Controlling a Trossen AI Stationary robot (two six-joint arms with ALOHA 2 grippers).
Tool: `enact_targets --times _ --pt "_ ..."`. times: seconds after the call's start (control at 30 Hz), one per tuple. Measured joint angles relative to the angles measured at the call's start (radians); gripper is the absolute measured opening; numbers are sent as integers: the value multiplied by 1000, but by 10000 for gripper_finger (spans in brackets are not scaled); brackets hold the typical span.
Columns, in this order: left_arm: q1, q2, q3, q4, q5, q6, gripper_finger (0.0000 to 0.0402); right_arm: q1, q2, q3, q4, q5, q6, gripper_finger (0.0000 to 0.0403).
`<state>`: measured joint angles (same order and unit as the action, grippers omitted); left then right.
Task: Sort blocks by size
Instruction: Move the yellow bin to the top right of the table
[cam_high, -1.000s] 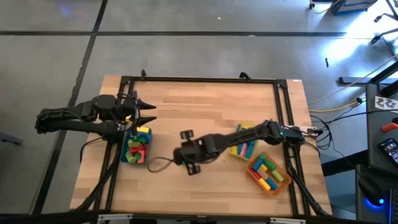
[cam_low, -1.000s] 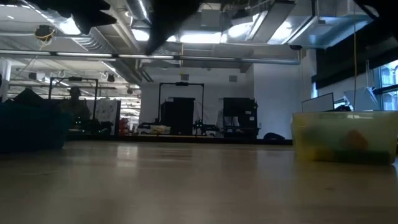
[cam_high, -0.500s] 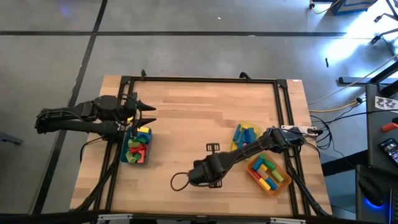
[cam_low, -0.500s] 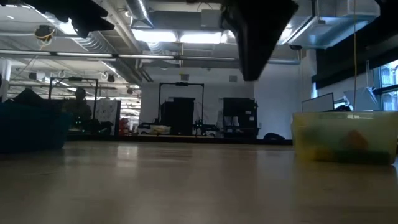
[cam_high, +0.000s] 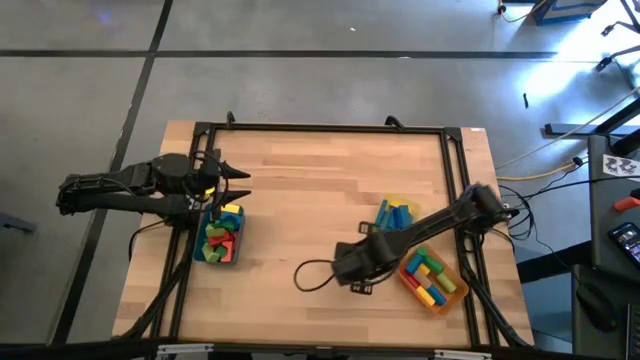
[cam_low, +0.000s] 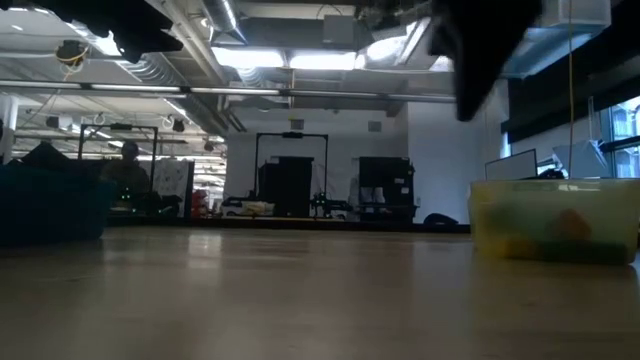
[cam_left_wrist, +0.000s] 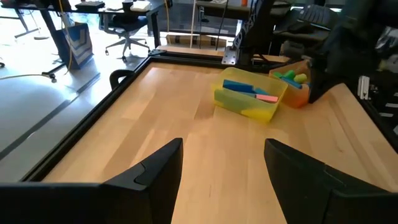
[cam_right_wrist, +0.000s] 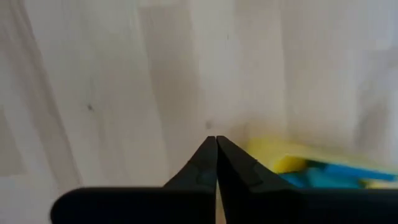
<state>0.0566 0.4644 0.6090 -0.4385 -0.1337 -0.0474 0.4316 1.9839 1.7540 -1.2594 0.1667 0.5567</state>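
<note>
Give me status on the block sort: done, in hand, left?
Done: every block in view sits in a tray, teal, yellow or orange; none lies loose on the table. In hand: nothing; the right gripper is shut empty over bare wood, the left gripper open by the teal tray. Left: can't tell whether the trays are correctly sized.

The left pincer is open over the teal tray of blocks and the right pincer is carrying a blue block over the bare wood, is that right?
Not quite. The right pincer is shut on nothing; the right wrist view shows its fingers pressed together, no block between them. The rest holds: the left pincer is open over the teal plastic tray of painted wooden blocks.
</note>
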Motion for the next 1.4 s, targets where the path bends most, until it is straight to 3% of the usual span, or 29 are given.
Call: enact_targets --times 0.2,0.4,0.8,1.4 --pt "0 0 0 0 0 -1 211 0 -172 -332 215 -84 123 10" --pt "0 0 0 1 0 -2 211 0 -227 -529 338 -151 172 5" --pt "0 0 0 1 0 -1 211 -73 -227 -660 282 -15 140 4" --pt "0 0 0 0 0 1 211 -383 -226 -722 129 183 -36 11"
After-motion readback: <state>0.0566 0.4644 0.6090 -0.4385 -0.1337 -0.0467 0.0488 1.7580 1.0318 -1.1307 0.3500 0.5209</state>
